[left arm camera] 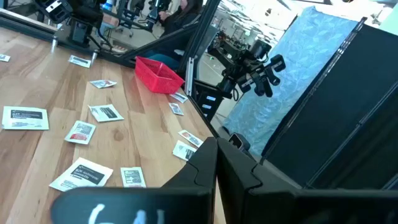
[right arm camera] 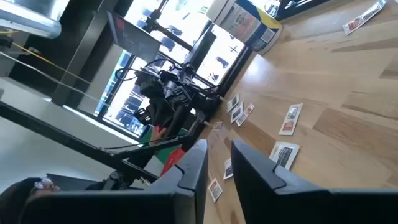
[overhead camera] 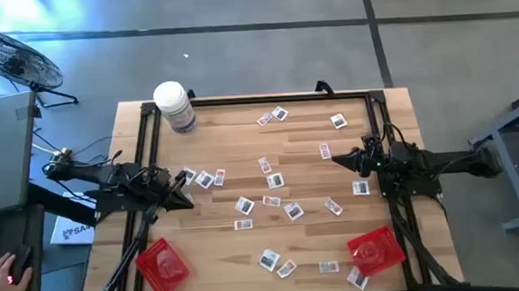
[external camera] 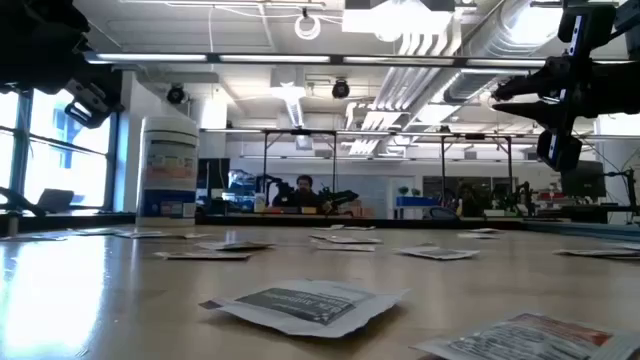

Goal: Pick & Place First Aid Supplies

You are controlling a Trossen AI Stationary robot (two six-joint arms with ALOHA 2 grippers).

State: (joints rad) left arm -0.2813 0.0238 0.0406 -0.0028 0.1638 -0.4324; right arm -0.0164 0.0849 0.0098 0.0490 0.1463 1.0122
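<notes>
Several first aid supplies, small white packets (overhead camera: pixel 275 181) with dark and red print, lie flat and scattered over the wooden table (overhead camera: pixel 310 242). Some also show in the low view (external camera: pixel 310 300) and in both wrist views (left arm camera: pixel 106 112) (right arm camera: pixel 285 154). My left gripper (overhead camera: pixel 186 179) hangs shut above the table's left side, beside a few packets (overhead camera: pixel 209 178), with its fingers (left arm camera: pixel 205 163) together. My right gripper (overhead camera: pixel 340 159) hangs above the right side, fingers (right arm camera: pixel 196 163) apart, nothing between them.
One red tray (overhead camera: pixel 163 264) sits at the near left corner and another (overhead camera: pixel 376 249) at the near right. A large white bottle (overhead camera: pixel 174 106) stands at the far left. A black frame (overhead camera: pixel 239 102) runs along the table's edges. A person's hand (overhead camera: pixel 1 274) shows beyond the left edge.
</notes>
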